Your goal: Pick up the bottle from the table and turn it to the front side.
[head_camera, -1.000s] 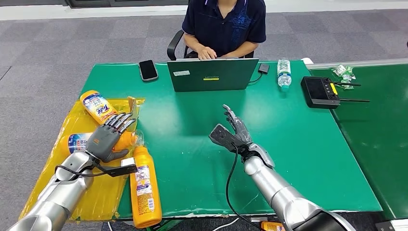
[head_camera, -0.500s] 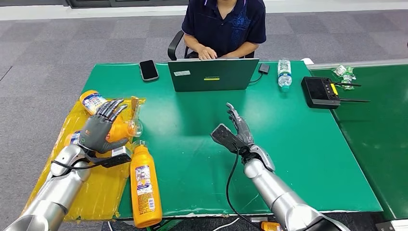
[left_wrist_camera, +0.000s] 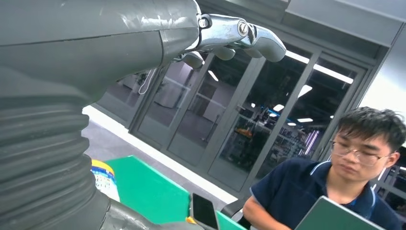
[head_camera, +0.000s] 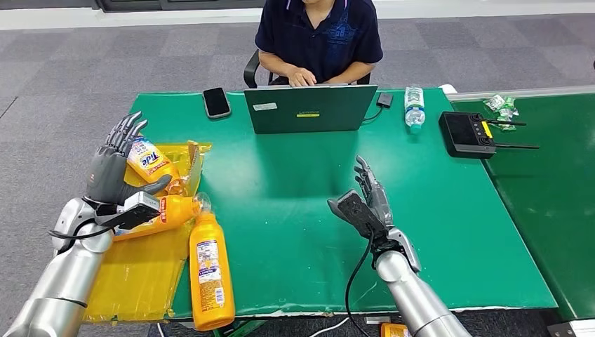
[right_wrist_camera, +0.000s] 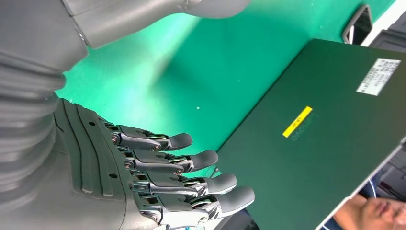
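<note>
- Head view: I have the left hand (head_camera: 111,167) raised, fingers spread wide and holding nothing, beside the yellow sheet (head_camera: 133,281) at the table's (head_camera: 449,232) left end. Three orange bottles lie there; I take the front bottle (head_camera: 208,274), lying on its side at the near edge, as my target. The right hand (head_camera: 370,200) hovers open over bare green, well apart from it. I judge this the reach step, nothing grasped yet.
- Left wrist view: the fingers (left_wrist_camera: 249,38) are extended, empty; a person (left_wrist_camera: 349,182) sits behind.
- Right wrist view: fingers (right_wrist_camera: 191,165) straight, empty, near the laptop (right_wrist_camera: 325,124).
- Next I'd lower the left hand onto the bottle's body.
</note>
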